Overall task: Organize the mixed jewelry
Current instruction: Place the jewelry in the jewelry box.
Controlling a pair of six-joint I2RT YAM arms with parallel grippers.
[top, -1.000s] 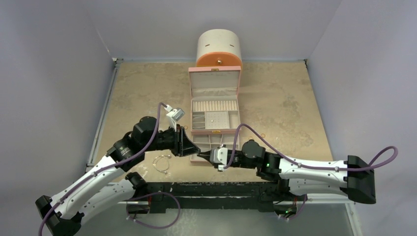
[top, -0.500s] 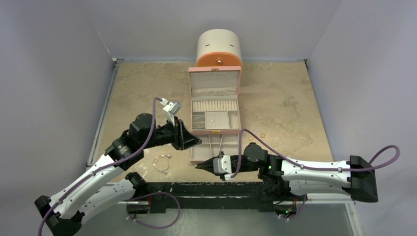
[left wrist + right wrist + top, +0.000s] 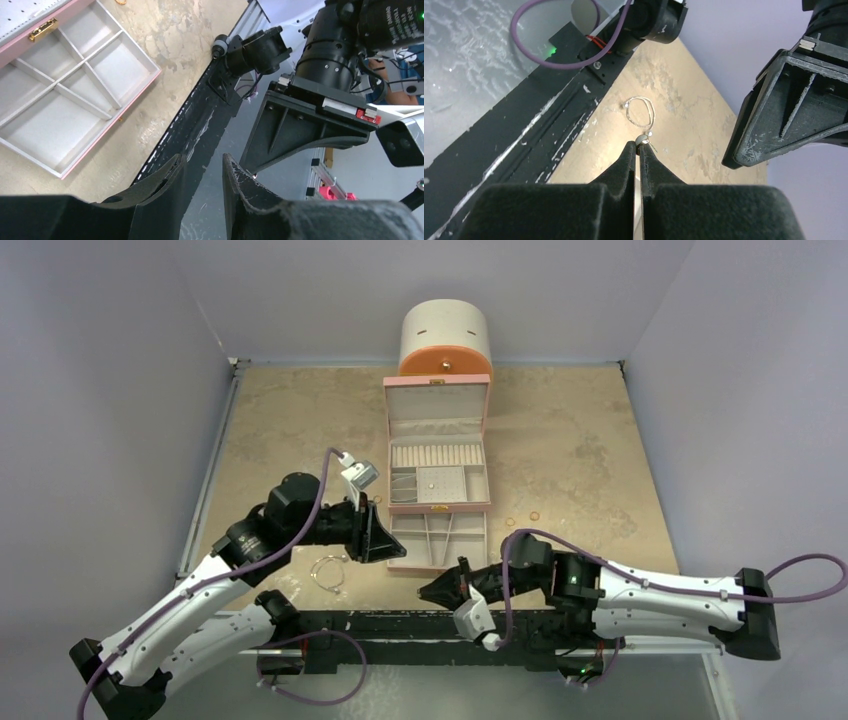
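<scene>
A thin silvery wire bangle [image 3: 327,572] lies on the table left of the pink box's open drawer [image 3: 440,540]; it also shows in the right wrist view [image 3: 640,111]. My right gripper [image 3: 425,592] hovers near the table's front edge, pointing left. Its jaws [image 3: 638,145] are shut, with a tiny silvery stud [image 3: 642,140] pinched at the tips. My left gripper [image 3: 388,542] hangs at the drawer's left side, open and empty [image 3: 202,162]. Two small coppery rings [image 3: 533,516] lie right of the box, and another tiny ring [image 3: 376,499] lies left of it.
The pink quilted box [image 3: 437,400] stands open mid-table, lid up, with ring rolls and compartments; its divided drawer [image 3: 65,100] is pulled out. A round cream-and-orange cabinet [image 3: 445,340] stands behind it. The black base rail [image 3: 400,625] runs along the near edge.
My right gripper has drawn back from the drawer's front left corner toward the near edge and rolled over. My left gripper rose a little, then came back down beside the drawer.
</scene>
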